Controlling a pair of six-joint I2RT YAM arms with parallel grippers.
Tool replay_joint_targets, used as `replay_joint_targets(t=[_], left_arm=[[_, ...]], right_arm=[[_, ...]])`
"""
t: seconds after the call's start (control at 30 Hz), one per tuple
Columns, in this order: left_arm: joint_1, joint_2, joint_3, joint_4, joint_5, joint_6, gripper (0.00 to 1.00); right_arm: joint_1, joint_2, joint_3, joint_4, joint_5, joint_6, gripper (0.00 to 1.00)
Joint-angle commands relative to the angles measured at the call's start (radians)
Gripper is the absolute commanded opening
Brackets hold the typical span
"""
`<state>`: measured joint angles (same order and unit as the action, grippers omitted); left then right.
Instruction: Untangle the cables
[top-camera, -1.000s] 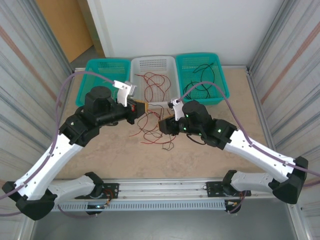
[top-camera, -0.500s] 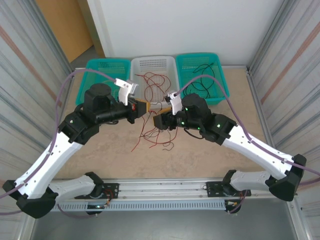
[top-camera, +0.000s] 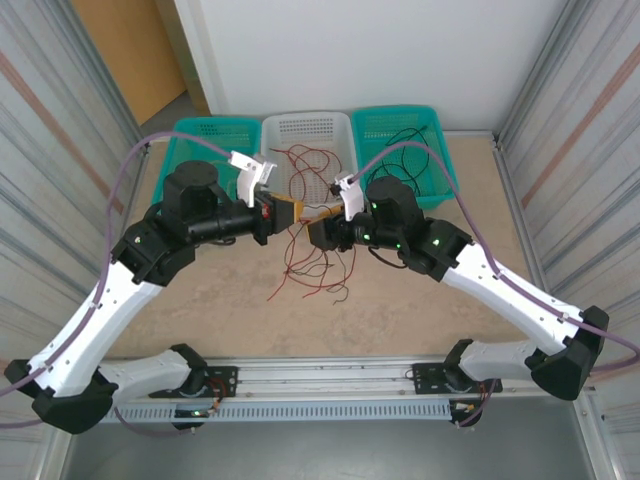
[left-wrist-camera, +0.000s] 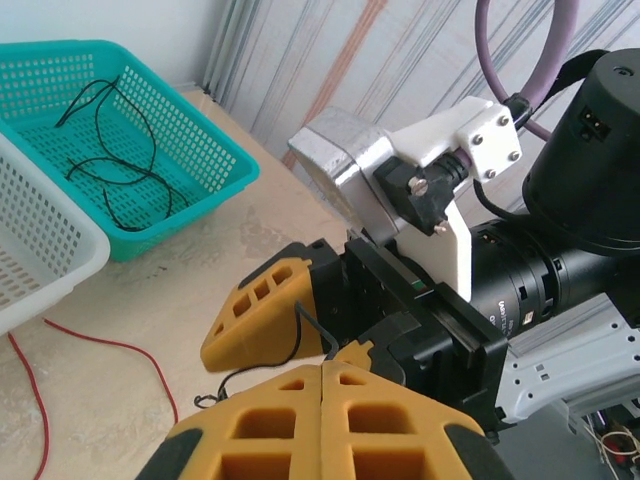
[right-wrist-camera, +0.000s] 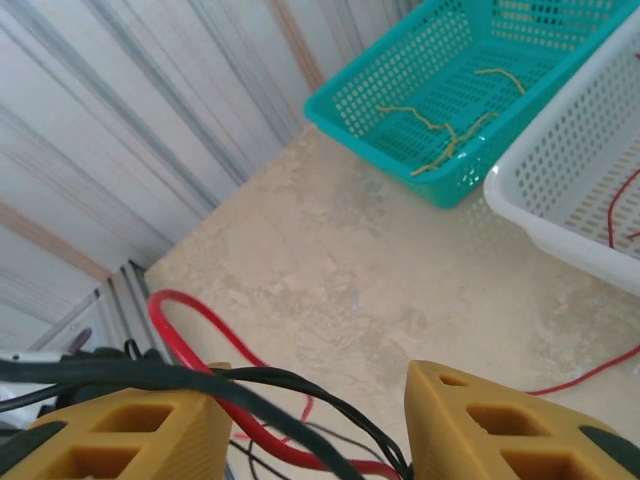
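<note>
Left gripper (top-camera: 291, 210) just in front of the white basket (top-camera: 303, 127), closed tight on a thin black strand of the cables (top-camera: 312, 262), right gripper (top-camera: 319, 226) close beside it, jaws half apart with red and black strands between, tangle hanging below

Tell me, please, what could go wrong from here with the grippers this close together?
1. The right gripper stands open with a red cable and black strands crossing its gap; closing now may pinch several together and tighten the tangle.
2. The left gripper is shut on a thin black cable, with the right gripper's finger right beside it; a small misjudged move could knock the fingers together or yank that cable free.
</note>
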<state>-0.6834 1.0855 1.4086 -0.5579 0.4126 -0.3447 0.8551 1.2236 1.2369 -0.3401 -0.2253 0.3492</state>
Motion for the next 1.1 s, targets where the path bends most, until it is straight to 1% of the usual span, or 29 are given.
replay_joint_targets(t=[0.0,0.17,0.23,0.33,0.43,0.53,0.6,0.77,0.83,0.9,0.97,1.07], left_arm=[[-0.007,0.005,0.039,-0.002,0.027,-0.005,0.0],[-0.008,-0.005,0.035,-0.013,-0.047,-0.003,0.0],[-0.007,-0.02,0.03,-0.013,-0.103,-0.008,0.0],[-0.006,-0.049,0.015,-0.005,-0.192,-0.015,0.0],[-0.005,-0.064,0.004,-0.005,-0.26,-0.013,0.0],[0.002,-0.069,-0.022,-0.01,-0.315,-0.008,0.0],[0.006,-0.074,-0.052,0.004,-0.317,-0.012,0.0],[0.009,-0.068,-0.137,0.044,-0.315,-0.023,0.0],[0.01,-0.077,-0.184,0.092,-0.292,-0.028,0.0],[0.008,-0.085,-0.221,0.15,-0.261,-0.035,0.0],[0.009,-0.077,-0.228,0.154,-0.261,-0.03,0.0],[0.009,-0.068,-0.236,0.166,-0.231,-0.024,0.0]], right_arm=[[-0.002,0.001,0.026,0.01,-0.037,-0.032,0.4],[-0.002,-0.031,-0.004,0.021,-0.022,-0.029,0.3],[-0.002,-0.046,-0.018,0.018,-0.022,-0.026,0.21],[-0.001,-0.065,-0.042,0.01,-0.015,-0.02,0.12],[0.001,-0.091,-0.07,0.011,0.013,-0.006,0.1],[0.002,-0.11,-0.096,0.01,0.021,0.009,0.12],[0.002,-0.117,-0.117,0.004,0.03,0.021,0.15],[0.01,-0.143,-0.165,0.006,0.041,0.05,0.15],[0.014,-0.155,-0.179,0.003,0.044,0.057,0.16],[0.02,-0.168,-0.192,-0.003,0.047,0.065,0.13],[0.032,-0.181,-0.208,-0.018,0.069,0.07,0.08],[0.041,-0.195,-0.224,-0.042,0.138,0.082,0.08]])
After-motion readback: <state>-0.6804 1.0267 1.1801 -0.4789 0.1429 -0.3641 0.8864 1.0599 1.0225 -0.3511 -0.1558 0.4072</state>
